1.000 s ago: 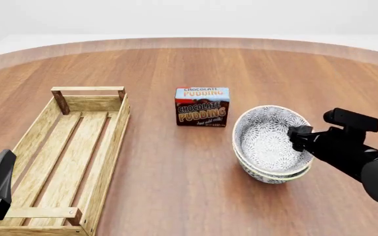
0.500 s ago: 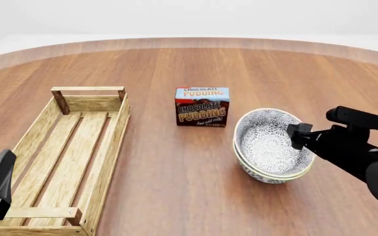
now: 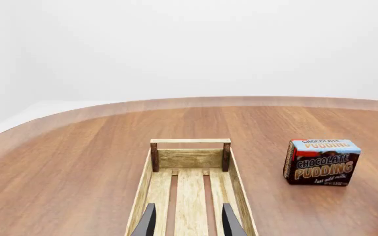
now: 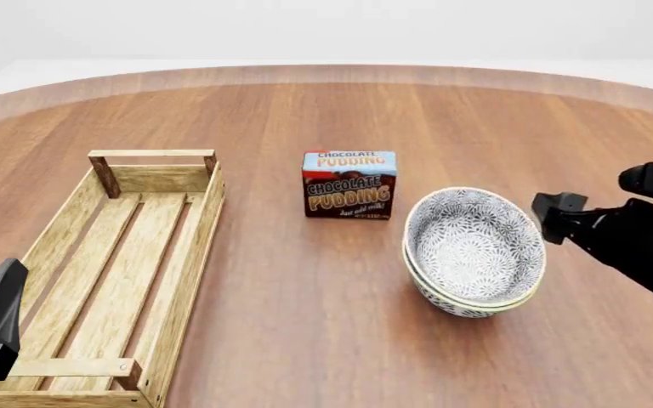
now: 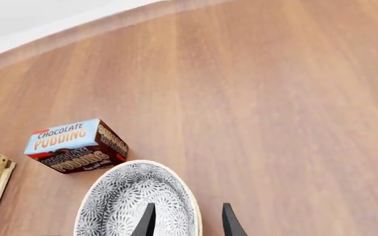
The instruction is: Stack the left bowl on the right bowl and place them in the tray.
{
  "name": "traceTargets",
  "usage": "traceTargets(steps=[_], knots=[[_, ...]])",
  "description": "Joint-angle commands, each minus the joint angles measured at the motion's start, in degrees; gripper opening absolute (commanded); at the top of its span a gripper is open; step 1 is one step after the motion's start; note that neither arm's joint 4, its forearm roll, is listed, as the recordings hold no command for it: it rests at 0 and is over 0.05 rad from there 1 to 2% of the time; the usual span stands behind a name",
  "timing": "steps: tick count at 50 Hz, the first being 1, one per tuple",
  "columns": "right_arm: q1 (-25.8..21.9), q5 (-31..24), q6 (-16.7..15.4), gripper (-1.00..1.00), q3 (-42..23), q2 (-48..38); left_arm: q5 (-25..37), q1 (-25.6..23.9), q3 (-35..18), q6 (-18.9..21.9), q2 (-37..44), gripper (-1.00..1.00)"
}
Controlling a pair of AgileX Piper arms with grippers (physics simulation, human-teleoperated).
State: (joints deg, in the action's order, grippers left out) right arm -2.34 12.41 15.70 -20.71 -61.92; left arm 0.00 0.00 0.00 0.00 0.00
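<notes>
Bowls (image 4: 473, 252), already nested one inside the other, sit on the table (image 4: 326, 110) just to the right of the chocolate pudding box (image 4: 349, 184) and a little nearer to us; the tray (image 4: 197, 255) lies well apart from that box on its left, and nothing is in it yet. So we judge the stacking done and the carry to the tray not yet made.

We judge the bowls to be stiff glazed ware: hard, smooth, likely slippery and liable to chip if dropped. As a pair they should be heavier than one alone, and the upper bowl could shift in the lower. We would take hold at the rim, one finger inside and one outside, pinching both walls together on the side facing our right arm.

Our right gripper (image 5: 187, 220) has its fingers parted and holds nothing; in the right wrist view they straddle the rim of the bowls on the side away from the pudding box, though we cannot tell whether they touch it. Our left gripper (image 3: 187, 220) hangs over the near end of the tray with fingers apart and nothing between them.

The table is smooth polished wood with a rounded far edge. Beyond it we see only a plain pale backdrop.
</notes>
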Motion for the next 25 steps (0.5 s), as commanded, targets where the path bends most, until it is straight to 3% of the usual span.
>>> traceTargets(steps=[1, 11, 25], knots=[[0.09, 5.46, 1.77, 1.0, 3.99, -2.62, 0.0, 0.0, 0.0, 0.0, 0.0, 1.0], [-0.82, 18.74, 4.42, 1.0, 7.89, -14.59, 0.0, 0.0, 0.0, 0.0, 0.0, 1.0], [-1.43, 26.77, 6.05, 1.0, 9.45, -22.5, 0.0, 0.0, 0.0, 0.0, 0.0, 1.0]])
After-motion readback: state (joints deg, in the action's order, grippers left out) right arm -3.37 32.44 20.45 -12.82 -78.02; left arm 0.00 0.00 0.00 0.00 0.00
